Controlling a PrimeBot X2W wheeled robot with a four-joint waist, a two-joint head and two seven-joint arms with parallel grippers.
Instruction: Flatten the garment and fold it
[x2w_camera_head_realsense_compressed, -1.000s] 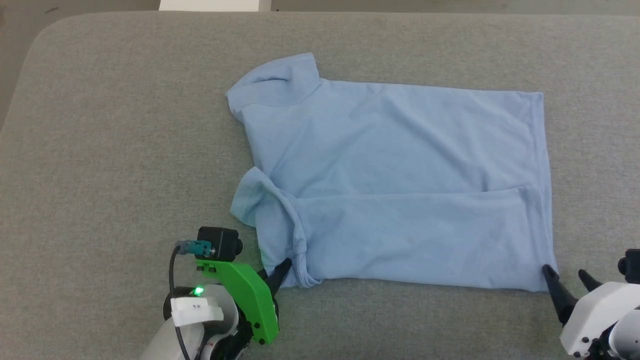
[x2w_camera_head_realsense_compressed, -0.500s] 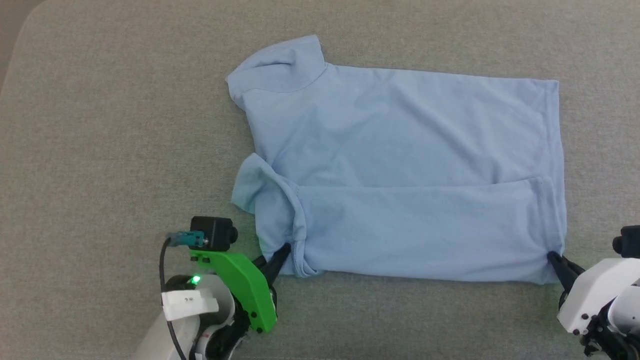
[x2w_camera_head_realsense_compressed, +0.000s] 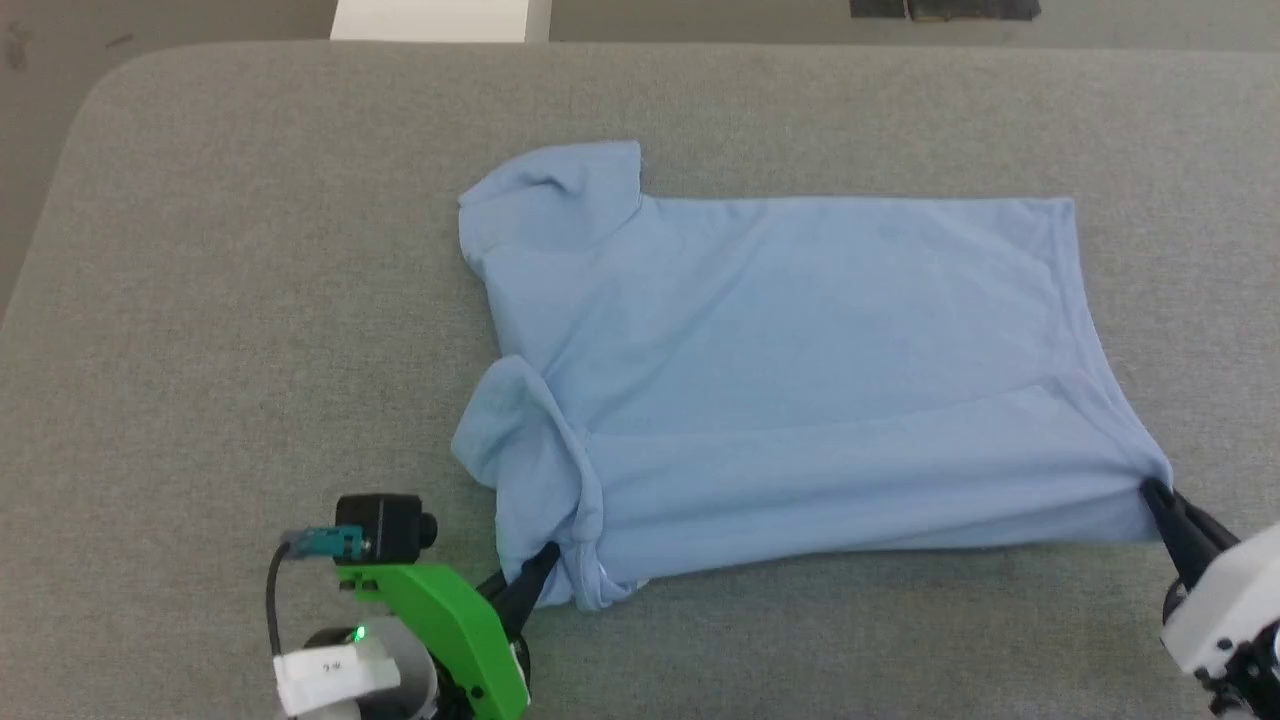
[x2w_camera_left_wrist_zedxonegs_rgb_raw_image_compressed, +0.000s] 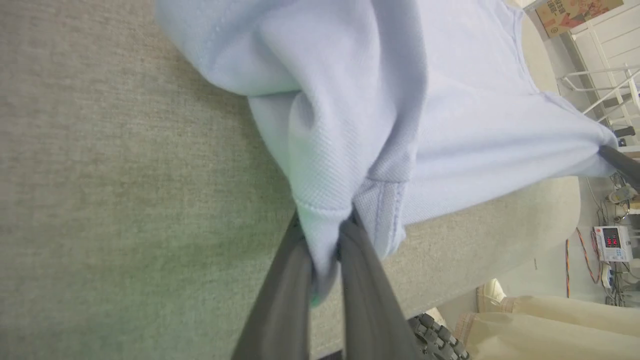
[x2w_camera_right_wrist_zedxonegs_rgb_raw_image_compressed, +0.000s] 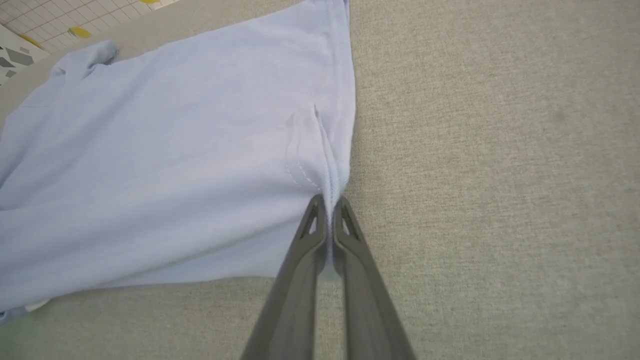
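Grey fabric surface (x2w_camera_head_realsense_compressed: 250, 300); light blue thin-knit T-shirt (x2w_camera_head_realsense_compressed: 800, 330) centre frame, lower corners clenched in left gripper (x2w_camera_head_realsense_compressed: 546, 556), right gripper (x2w_camera_head_realsense_compressed: 1156, 492). We'd lift evenly, taut.

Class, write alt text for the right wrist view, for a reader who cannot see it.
The right gripper is shut on a hem corner of a light blue T-shirt, its two dark fingers pinching the stitched edge. The shirt spreads away to the left over a grey fabric surface.
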